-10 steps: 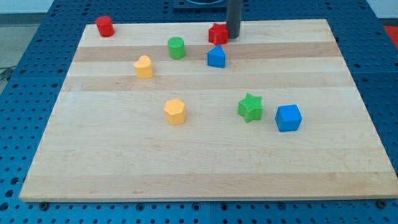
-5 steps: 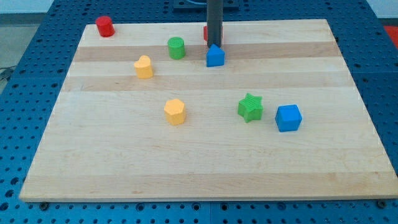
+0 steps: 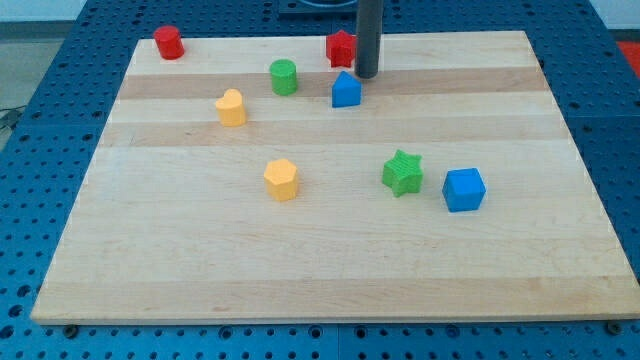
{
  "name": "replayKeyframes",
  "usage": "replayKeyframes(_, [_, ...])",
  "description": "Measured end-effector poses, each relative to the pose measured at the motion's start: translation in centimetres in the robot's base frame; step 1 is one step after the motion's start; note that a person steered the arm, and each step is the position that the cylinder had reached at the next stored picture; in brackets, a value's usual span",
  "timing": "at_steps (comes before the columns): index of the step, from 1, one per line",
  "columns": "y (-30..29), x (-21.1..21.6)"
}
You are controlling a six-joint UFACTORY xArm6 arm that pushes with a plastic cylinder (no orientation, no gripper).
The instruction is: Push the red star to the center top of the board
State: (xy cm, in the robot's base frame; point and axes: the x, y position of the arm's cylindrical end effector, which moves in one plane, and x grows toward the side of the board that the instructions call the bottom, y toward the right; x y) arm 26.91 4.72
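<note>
Rod tip sitting just right of the red star, top centre of the board.

Nearest the view's bottom, the wooden board (image 3: 330, 280) is lying on a blue perforated table (image 3: 40, 120). Moving up: a blue cube (image 3: 464, 189) is sitting right of centre with a green star (image 3: 402, 172) just beside it on its left; a yellow block (image 3: 282, 179) is sitting left of centre. Further up, a second yellow block (image 3: 231, 107) is resting in the upper left, a green cylinder (image 3: 284, 76) above and right of it, and a small blue block (image 3: 346, 90) near the middle. My tip (image 3: 366, 75) is standing just above and right of that blue block. The red star (image 3: 341, 47) is sitting at the top centre edge, partly behind the rod. No claw on this rig, only the rod. A red cylinder (image 3: 168, 42) is occupying the far upper-left corner.
</note>
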Motion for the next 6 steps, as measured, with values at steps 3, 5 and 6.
replayKeyframes(3, [-4.2,-1.3])
replayKeyframes(5, [-4.2,-1.4])
replayKeyframes(6, [-4.2,-3.3])
